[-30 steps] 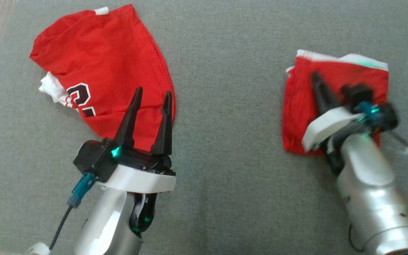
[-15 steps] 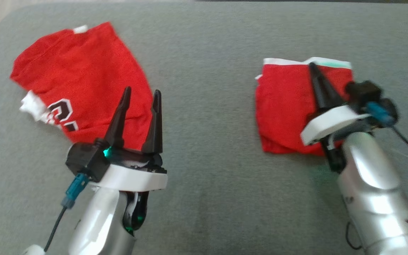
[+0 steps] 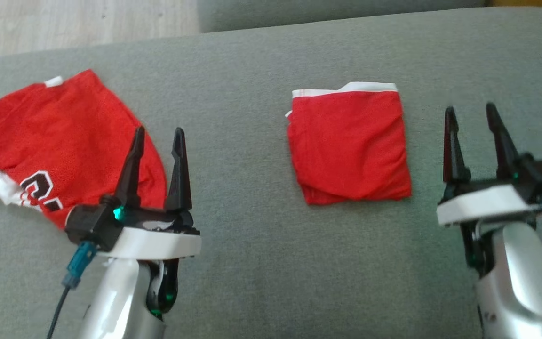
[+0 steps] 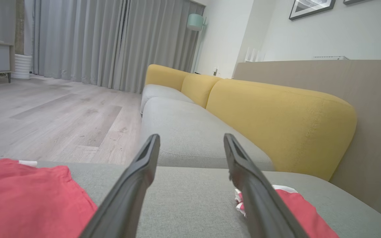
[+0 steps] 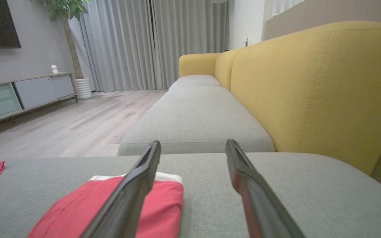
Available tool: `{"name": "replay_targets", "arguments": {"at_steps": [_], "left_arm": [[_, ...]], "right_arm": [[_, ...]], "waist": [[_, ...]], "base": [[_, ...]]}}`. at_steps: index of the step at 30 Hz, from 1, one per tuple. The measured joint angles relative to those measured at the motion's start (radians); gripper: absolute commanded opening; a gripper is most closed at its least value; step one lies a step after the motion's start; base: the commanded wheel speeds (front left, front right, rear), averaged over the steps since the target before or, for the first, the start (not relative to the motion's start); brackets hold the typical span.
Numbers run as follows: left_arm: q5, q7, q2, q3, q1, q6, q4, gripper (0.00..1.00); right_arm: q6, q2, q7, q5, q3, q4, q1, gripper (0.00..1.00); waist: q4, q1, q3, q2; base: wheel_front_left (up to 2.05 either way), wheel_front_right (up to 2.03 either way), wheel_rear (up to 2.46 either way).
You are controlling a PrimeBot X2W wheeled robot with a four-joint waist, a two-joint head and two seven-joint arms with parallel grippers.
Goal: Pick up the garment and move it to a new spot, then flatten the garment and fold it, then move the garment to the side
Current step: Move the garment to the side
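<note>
Grey sofa cushion (image 3: 252,263), with a folded red garment (image 3: 350,146) laid flat at its middle.
Jaws of the left gripper (image 3: 158,129) and right gripper (image 3: 470,107) are spread wide, nothing held; the garment is seen between them, untouched.

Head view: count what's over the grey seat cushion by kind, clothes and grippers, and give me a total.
Red garments: 2, a folded red garment and a loose red jersey with a black-and-white number.
Grippers: 2, the left gripper and the right gripper, both open and holding nothing.
Total: 4.
</note>
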Motion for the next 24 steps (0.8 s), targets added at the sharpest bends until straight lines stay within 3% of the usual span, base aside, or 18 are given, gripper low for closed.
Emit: {"name": "replay_targets", "arguments": {"at_steps": [8, 24], "left_arm": [[-0.002, 0.000, 0.000, 0.010, 0.046, -0.001, 0.009, 1.00], [-0.002, 0.000, 0.000, 0.012, 0.054, -0.008, 0.017, 1.00]], "right_arm": [[0.000, 0.012, 0.000, 0.079, 0.027, -0.030, 0.116, 1.00], [0.000, 0.013, 0.000, 0.080, 0.026, -0.029, 0.117, 1.00]], "waist": [[-0.022, 0.0000, -0.025, 0.0000], [-0.015, 0.0001, -0.024, 0.0000]], "base": [[0.00, 0.00, 0.00], [0.00, 0.00, 0.00]]}}
